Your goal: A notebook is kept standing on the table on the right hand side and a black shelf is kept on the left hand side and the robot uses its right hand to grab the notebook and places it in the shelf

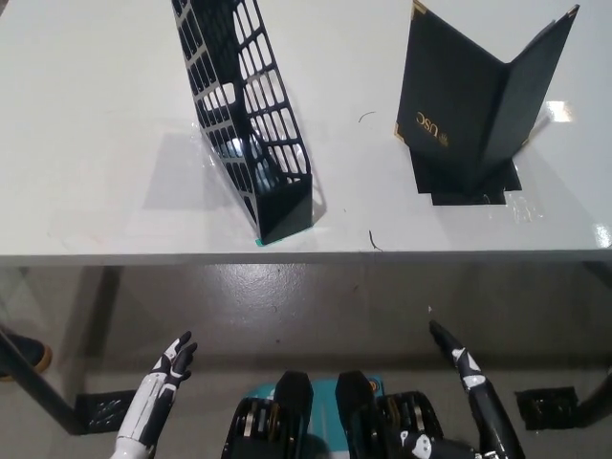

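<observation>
The notebook [478, 96] stands open on the table [86, 143], right of the shelf [251, 115]. Both hands hang low and hold nothing, the right hand [473, 382] and left hand [163, 382] with fingers loose. A bump could knock the notebook flat, I think, or it could hit the shelf's thin wall.

Lab: bare white table [96, 143], concrete floor [287, 306]

The black notebook [478, 105] stands half open on the white table [96, 143], at the right. The black shelf [251, 115] stands left of it, well apart. Both hands, the white left hand [158, 392] and black right hand [473, 387], hang low, near the table edge, empty.
</observation>
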You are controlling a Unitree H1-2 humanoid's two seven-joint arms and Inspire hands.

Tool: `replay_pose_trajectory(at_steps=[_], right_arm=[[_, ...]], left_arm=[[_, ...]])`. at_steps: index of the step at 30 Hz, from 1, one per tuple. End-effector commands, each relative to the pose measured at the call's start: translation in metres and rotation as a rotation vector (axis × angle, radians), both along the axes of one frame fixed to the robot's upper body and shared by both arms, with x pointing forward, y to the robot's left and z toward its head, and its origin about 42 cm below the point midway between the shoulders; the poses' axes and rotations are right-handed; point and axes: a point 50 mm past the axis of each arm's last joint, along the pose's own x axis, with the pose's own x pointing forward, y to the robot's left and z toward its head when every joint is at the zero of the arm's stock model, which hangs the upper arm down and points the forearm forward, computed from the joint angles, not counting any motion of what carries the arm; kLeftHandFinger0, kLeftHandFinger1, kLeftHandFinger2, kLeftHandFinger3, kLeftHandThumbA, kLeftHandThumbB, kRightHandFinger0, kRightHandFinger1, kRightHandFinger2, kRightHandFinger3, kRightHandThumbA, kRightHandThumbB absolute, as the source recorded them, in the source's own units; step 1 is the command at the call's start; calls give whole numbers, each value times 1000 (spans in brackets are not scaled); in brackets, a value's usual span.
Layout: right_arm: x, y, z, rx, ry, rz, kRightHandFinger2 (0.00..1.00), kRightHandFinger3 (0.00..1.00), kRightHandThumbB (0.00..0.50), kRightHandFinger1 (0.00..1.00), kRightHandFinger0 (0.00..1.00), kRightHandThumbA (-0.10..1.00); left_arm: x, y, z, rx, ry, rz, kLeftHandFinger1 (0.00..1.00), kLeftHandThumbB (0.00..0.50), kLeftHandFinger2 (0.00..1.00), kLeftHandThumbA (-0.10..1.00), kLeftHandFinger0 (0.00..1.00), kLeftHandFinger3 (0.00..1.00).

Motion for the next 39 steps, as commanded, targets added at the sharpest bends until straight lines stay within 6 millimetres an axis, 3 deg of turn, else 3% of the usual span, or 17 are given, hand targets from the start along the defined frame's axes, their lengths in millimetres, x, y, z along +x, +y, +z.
replay_pose_trajectory(at_steps=[1, 8, 11, 13, 14, 16, 21, 23, 27, 33, 39], right_arm=[[3, 11, 65, -7, -337, -26, 1000, 1000, 247, 1000, 1000, 1000], [37, -2, 95, 41, -421, -165, 1000, 1000, 262, 1000, 1000, 1000], [56, -9, 101, 90, -447, -214, 1000, 1000, 236, 1000, 1000, 1000], [72, -14, 111, 109, -458, -282, 1000, 1000, 260, 1000, 1000, 1000], [80, -16, 117, 118, -435, -323, 1000, 1000, 303, 1000, 1000, 1000], [92, -23, 124, 104, -419, -344, 1000, 1000, 316, 1000, 1000, 1000], [123, -36, 129, 156, -373, -353, 1000, 1000, 338, 1000, 1000, 1000], [139, -39, 133, 164, -341, -389, 1000, 1000, 384, 1000, 1000, 1000], [160, -42, 137, 179, -325, -434, 1000, 1000, 381, 1000, 1000, 1000], [187, -41, 136, 256, -267, -482, 1000, 1000, 402, 1000, 1000, 1000], [211, -38, 136, 338, -257, -495, 1000, 1000, 462, 1000, 1000, 1000]], left_arm=[[5, 1, 10, 11, -73, -20, 1000, 158, 1000, 1000, 1000, 1000], [4, 1, 10, 8, -78, -18, 1000, 166, 1000, 1000, 1000, 1000], [3, 0, 11, 10, -68, -18, 1000, 165, 1000, 1000, 1000, 1000], [4, 1, 11, 1, -67, -23, 1000, 170, 1000, 1000, 1000, 1000], [4, 1, 11, -2, -67, -26, 1000, 164, 1000, 1000, 1000, 1000], [4, 0, 11, -1, -72, -23, 1000, 156, 1000, 1000, 1000, 1000], [5, 0, 10, -2, -77, -26, 1000, 148, 1000, 1000, 1000, 1000], [6, 0, 11, -2, -79, -21, 1000, 139, 1000, 1000, 1000, 1000], [6, 0, 11, -2, -76, -19, 1000, 141, 1000, 1000, 1000, 1000], [5, 1, 9, 10, -76, -12, 1000, 160, 1000, 1000, 1000, 1000], [4, 1, 8, 6, -75, -12, 1000, 164, 1000, 1000, 1000, 1000]])
